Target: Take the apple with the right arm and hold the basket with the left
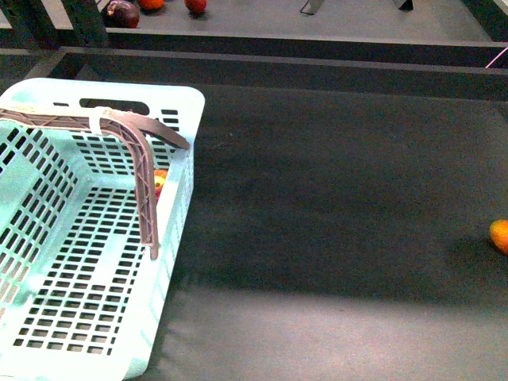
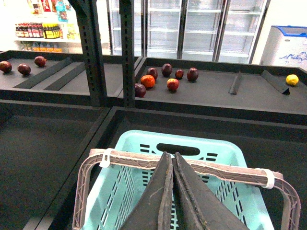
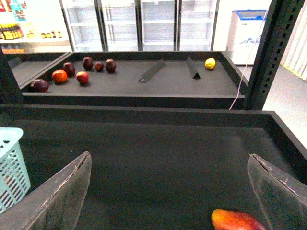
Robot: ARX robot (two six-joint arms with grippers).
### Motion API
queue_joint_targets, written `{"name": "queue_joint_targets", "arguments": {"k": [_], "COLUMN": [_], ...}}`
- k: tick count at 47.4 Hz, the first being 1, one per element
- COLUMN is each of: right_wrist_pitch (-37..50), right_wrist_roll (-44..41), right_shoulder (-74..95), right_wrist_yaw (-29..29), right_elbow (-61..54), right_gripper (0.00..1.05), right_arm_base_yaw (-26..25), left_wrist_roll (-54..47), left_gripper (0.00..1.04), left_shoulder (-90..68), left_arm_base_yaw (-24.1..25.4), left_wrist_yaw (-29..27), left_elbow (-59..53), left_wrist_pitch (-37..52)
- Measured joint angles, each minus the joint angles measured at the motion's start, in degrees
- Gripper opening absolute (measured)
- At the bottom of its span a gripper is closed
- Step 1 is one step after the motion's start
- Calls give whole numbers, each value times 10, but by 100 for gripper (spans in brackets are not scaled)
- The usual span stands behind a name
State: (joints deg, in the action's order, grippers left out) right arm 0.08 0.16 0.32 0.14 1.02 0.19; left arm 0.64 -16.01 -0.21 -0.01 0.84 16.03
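The mint-green basket (image 1: 181, 151) stands at the front left. Its brownish latticed handle (image 1: 141, 159) with a white band arches over it. In the left wrist view my left gripper (image 2: 169, 155) is shut, its tips right at the middle of the handle (image 2: 129, 158) above the basket (image 2: 144, 138); no grip on the handle shows. My right gripper (image 3: 169, 157) is open over the dark shelf floor. The apple (image 3: 237, 221), red with an orange-yellow end, lies close to its right finger (image 3: 278, 189). It also shows at the right edge of the front view (image 1: 500, 236).
A red and yellow fruit (image 1: 161, 181) shows inside the basket behind the handle. The far shelf holds a red apple (image 3: 82, 77), an orange (image 3: 59, 75), dark purple fruits (image 3: 88, 63), a yellow fruit (image 3: 210, 63) and two dividers (image 3: 152, 71). A shelf post (image 3: 271, 48) stands at the right.
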Motion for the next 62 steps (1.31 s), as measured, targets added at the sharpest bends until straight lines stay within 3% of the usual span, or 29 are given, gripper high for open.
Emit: {"name": "queue_joint_targets", "arguments": {"k": [18, 23, 58, 62], "right_wrist_pitch": [0, 0, 0, 0], "right_wrist_roll": [0, 0, 0, 0], "right_shoulder": [0, 0, 0, 0], "right_wrist_yaw": [0, 0, 0, 0], "right_elbow": [0, 0, 0, 0], "right_gripper": [96, 96, 96, 96], "right_arm_base_yaw": [0, 0, 0, 0], "left_wrist_roll": [0, 0, 0, 0], "left_gripper": [3, 3, 3, 17], "left_shoulder": [62, 147, 156, 156], "left_arm_base_yaw": [0, 0, 0, 0], "left_wrist_yaw": [0, 0, 0, 0], "left_elbow": [0, 0, 0, 0], "left_wrist_pitch": [-62, -155, -159, -159]}}
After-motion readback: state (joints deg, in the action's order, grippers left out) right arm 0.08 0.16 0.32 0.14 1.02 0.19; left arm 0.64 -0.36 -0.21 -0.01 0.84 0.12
